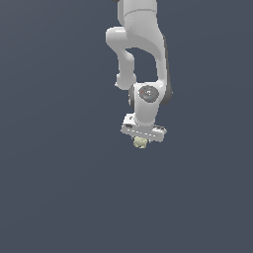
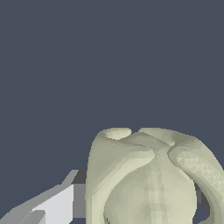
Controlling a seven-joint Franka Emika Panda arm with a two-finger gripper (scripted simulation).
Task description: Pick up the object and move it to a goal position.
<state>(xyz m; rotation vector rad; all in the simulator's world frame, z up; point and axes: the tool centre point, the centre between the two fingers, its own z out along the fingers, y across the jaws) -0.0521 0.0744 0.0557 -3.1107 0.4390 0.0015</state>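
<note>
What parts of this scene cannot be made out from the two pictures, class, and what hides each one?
- Exterior view: the object's top edge, covered by the gripper above it; its fingers cannot be made out.
- Wrist view: the object's lower part, cut off by the picture's edge.
- Wrist view: one finger shows partly; the other is mostly behind the object.
- Either view: no goal marker shows.

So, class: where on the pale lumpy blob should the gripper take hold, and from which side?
Across the blob's rounded middle, coming straight down from above. It is narrower than the gripper, and its ridged, bumpy sides offer the fingers purchase, probably.
</note>
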